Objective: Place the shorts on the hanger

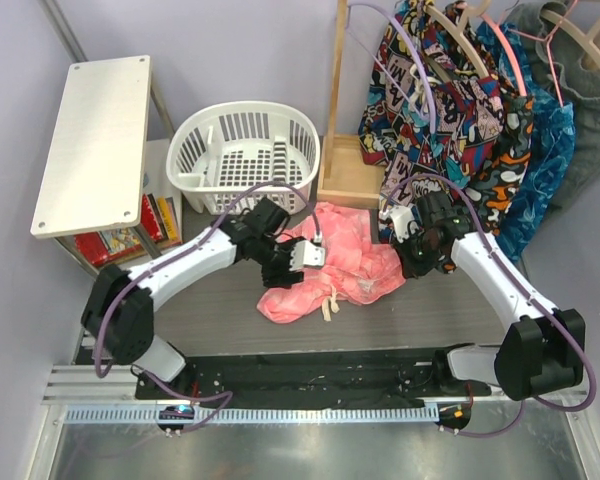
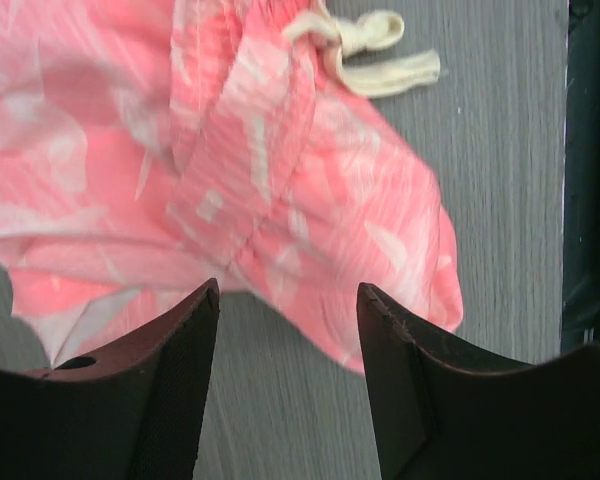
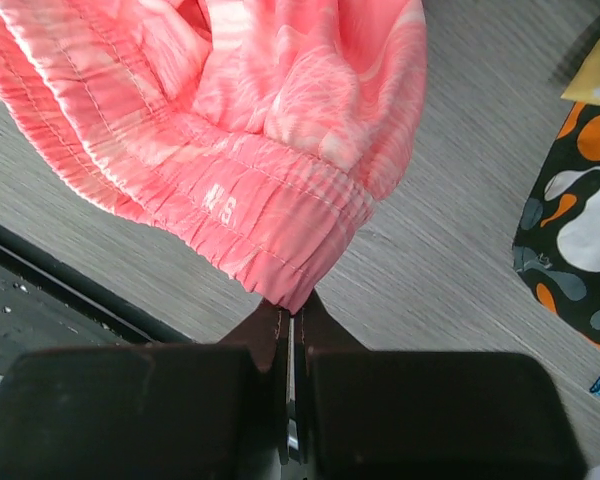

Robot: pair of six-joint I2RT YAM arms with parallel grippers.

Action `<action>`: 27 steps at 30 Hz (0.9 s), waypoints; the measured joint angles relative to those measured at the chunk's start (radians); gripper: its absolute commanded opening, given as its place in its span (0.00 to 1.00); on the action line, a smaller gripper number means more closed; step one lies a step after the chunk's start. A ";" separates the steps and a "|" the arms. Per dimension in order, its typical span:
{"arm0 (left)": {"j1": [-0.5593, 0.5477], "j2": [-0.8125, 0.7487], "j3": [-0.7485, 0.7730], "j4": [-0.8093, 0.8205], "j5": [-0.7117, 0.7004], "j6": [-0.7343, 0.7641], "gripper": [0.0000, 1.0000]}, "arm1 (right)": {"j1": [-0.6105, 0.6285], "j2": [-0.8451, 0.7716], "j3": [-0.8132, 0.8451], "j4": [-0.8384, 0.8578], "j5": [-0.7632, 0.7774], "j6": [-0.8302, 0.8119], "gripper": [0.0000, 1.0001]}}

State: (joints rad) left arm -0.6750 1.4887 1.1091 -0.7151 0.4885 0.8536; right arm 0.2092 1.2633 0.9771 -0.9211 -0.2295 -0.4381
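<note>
Grey tabletop (image 1: 210,310) bears the crumpled shorts (image 1: 340,262), not yet hung; the hanger (image 1: 412,50) hangs on the rack (image 1: 336,90) behind. At the waistband edge the right gripper (image 3: 292,310) pinches the fabric tight, while the left gripper (image 2: 288,295) hovers agape, holding nothing.

Crumpled shorts (image 2: 280,200) and white drawstring (image 2: 365,50) on grey table (image 2: 500,250), left claw (image 2: 288,290) agape nearby

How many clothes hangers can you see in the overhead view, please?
5: a lavender hanger leftmost, a beige wooden hanger beside it, two pink hangers further right, and a second wooden hanger at the far right. Others may be hidden among the clothes.
</note>
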 measured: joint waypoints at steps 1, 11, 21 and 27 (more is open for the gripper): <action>-0.014 0.029 0.016 0.006 0.002 -0.013 0.57 | 0.000 0.004 0.000 -0.005 0.002 -0.005 0.01; -0.068 0.314 0.231 0.029 0.077 0.020 0.72 | 0.000 0.010 0.010 -0.034 0.015 -0.012 0.01; -0.068 0.470 0.352 -0.173 0.093 0.156 0.39 | 0.000 0.003 0.047 -0.045 0.019 -0.011 0.01; -0.068 0.271 0.241 -0.288 0.080 0.139 0.24 | 0.001 -0.042 0.071 -0.062 0.002 -0.003 0.01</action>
State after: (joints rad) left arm -0.7433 1.7599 1.3506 -1.0027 0.5682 0.9924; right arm 0.2104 1.2217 1.0481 -0.9829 -0.2276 -0.4408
